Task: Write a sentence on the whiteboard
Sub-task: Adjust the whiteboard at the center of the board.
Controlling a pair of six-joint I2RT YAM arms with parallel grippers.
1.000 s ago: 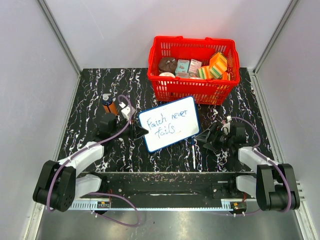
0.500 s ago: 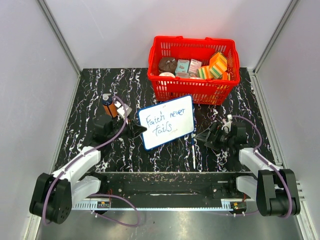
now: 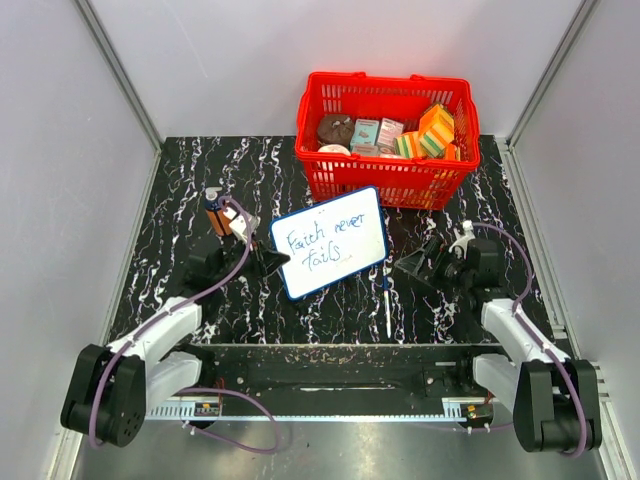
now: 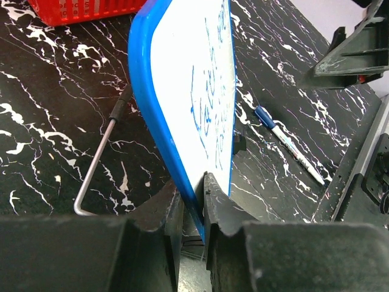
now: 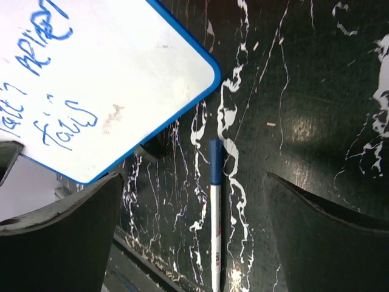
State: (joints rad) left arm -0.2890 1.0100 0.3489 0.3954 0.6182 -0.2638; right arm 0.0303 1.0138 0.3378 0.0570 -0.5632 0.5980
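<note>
The whiteboard [image 3: 330, 243], white with a blue frame, stands tilted in the middle of the table, its lower left edge pinched in my left gripper [image 3: 275, 260], which is shut on it. The left wrist view shows the blue frame [image 4: 152, 115] clamped between the jaws of that gripper [image 4: 193, 194]. The sentence [image 3: 322, 245] reads "Faith never fails" in blue, on two lines. My right gripper [image 3: 412, 265] stands open to the right of the board, holding nothing. Between its wide fingers [image 5: 194, 182] the marker [image 5: 216, 225] lies on the table, blue cap toward the board [image 5: 91, 79].
A red basket [image 3: 388, 140] filled with packets stands right behind the board. An orange bottle [image 3: 217, 215] sits at the left, beyond my left arm. A bent metal rod [image 4: 97, 164] lies on the black marbled table under the board. The marker [image 3: 387, 305] lies near the front rail.
The left gripper has carried the whiteboard a little upward and to the left. The right gripper has drawn back to the right, away from the board, and opened slightly wider.
</note>
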